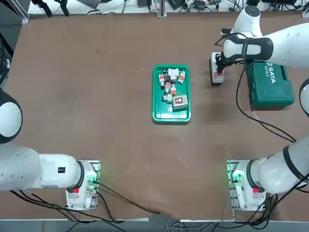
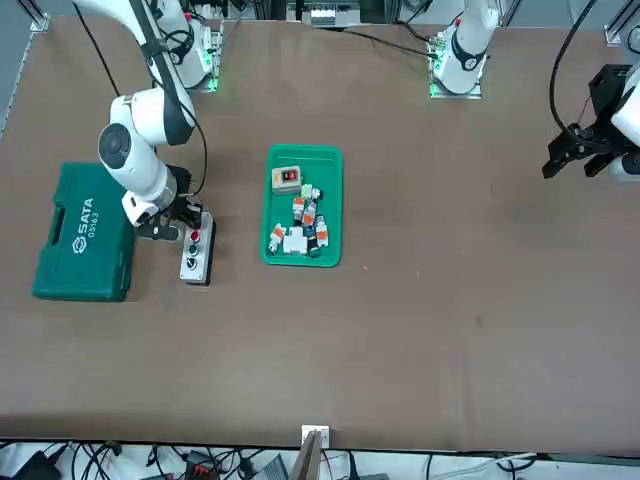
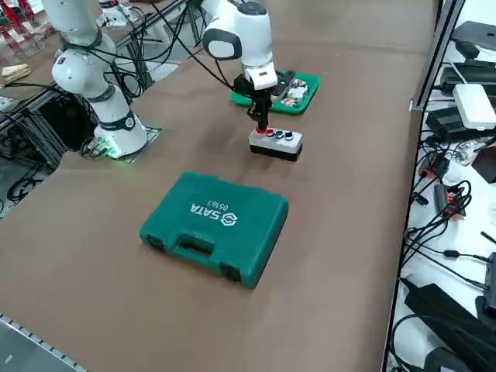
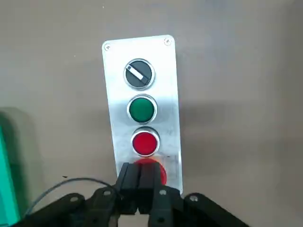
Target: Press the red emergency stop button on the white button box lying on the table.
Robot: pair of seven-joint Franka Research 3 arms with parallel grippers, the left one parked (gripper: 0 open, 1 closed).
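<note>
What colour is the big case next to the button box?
Green, clearest in the right side view.

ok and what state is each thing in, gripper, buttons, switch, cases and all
right gripper: shut, fingertips at the red emergency stop button
red emergency stop button: partly covered by the fingers
white button box: lying flat, buttons up
black selector switch: pointer turned diagonally
green SATA case: closed, lying flat
green tray: open, holding small parts
</note>
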